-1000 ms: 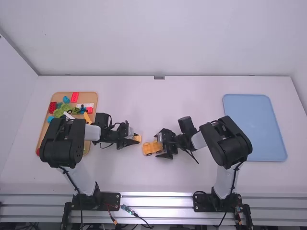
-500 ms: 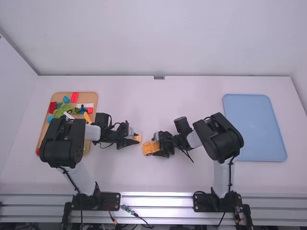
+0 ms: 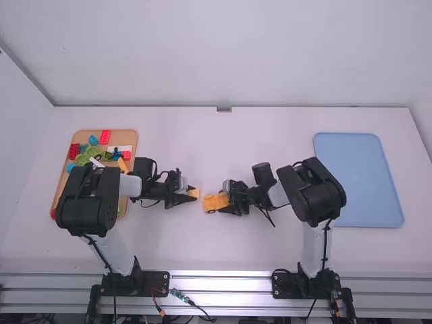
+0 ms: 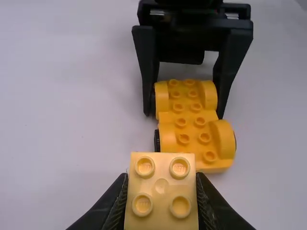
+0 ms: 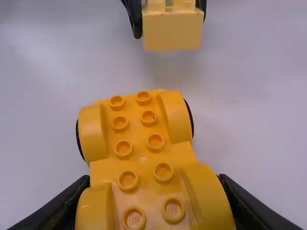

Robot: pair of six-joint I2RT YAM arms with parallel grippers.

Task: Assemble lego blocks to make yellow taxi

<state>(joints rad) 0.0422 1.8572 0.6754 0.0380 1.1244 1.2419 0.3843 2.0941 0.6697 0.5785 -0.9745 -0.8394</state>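
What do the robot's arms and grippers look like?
The left arm and right arm match: white links, bulky black joints with rounded edges, and thin dark cables running along them. Black base plates sit at the bottom. The left gripper and right gripper are black too, each with two tapering fingers.

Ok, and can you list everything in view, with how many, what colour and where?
Table: one, white, under everything
Tray: one, blue, right side
Wooden-coloured tray: one, tan, left side
Loose blocks: several, mostly red, green, blue; in the tan tray
Wheeled base: one, yellow, in the right gripper
Studded block: one, pale yellow, in the left gripper
Cables: several, mostly black, near edge and arms
Arms: two, white and black, left and right
Grippers: two, black, mid-table
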